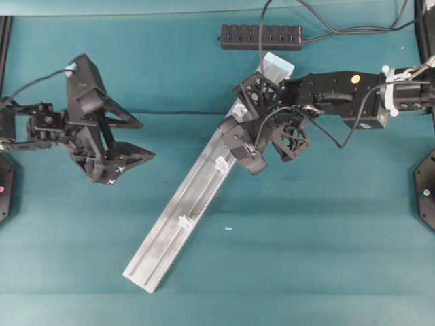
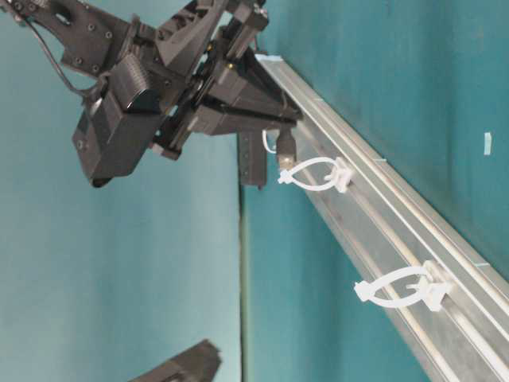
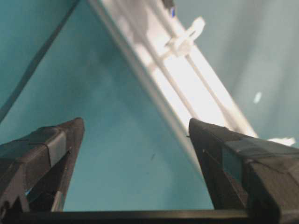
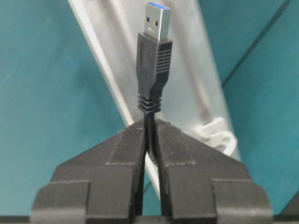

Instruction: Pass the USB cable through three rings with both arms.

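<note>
The step in hand looks like threading the first of the three rings (image 2: 312, 173): the right gripper (image 4: 150, 140) has its fingers pressed together on the USB cable (image 4: 153, 70) just behind the plug, which sticks out ahead of the tips, right at the upper ring on the rail (image 1: 194, 197). That arm reaches in from the right, wrist tipped down over the rail's top end. The left gripper (image 1: 126, 142) hangs well apart on the left, above the teal surface (image 1: 306, 244), fingers spread wide and empty. Next, I judge, the plug must go squarely through the loop — the left arm then coming in to catch it on the far side.
</note>
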You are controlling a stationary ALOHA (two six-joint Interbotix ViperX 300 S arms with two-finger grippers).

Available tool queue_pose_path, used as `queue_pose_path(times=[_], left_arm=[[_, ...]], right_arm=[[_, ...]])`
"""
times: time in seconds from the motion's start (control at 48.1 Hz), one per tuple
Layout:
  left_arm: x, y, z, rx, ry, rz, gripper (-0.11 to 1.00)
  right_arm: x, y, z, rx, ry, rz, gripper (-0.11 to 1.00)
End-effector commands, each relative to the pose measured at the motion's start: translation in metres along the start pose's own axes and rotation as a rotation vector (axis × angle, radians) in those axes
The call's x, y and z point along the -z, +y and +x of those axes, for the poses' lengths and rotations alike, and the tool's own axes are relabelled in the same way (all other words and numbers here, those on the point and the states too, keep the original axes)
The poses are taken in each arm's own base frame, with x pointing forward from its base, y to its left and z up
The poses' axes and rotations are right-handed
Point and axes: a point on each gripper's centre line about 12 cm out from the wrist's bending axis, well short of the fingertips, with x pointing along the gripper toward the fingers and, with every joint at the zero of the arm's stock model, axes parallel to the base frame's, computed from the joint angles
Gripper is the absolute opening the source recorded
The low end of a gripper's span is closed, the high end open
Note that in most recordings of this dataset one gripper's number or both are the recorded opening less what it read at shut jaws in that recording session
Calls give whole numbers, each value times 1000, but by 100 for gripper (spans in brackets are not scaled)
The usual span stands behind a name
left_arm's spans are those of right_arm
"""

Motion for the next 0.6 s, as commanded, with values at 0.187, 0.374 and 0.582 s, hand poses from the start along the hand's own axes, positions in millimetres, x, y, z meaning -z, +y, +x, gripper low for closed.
queue_pose_path(times=[0.187, 0.374, 0.582], left_arm=[[-13, -8, -14, 34, -63, 9, 96], [-7, -6, -28, 35, -62, 7, 96], [-3, -5, -45, 43, -81, 1, 96]], right_arm=[[1, 6, 4, -25, 17, -30, 8], [-5, 8, 5, -12, 1, -45, 8], [-12, 13, 5, -17, -6, -76, 8]])
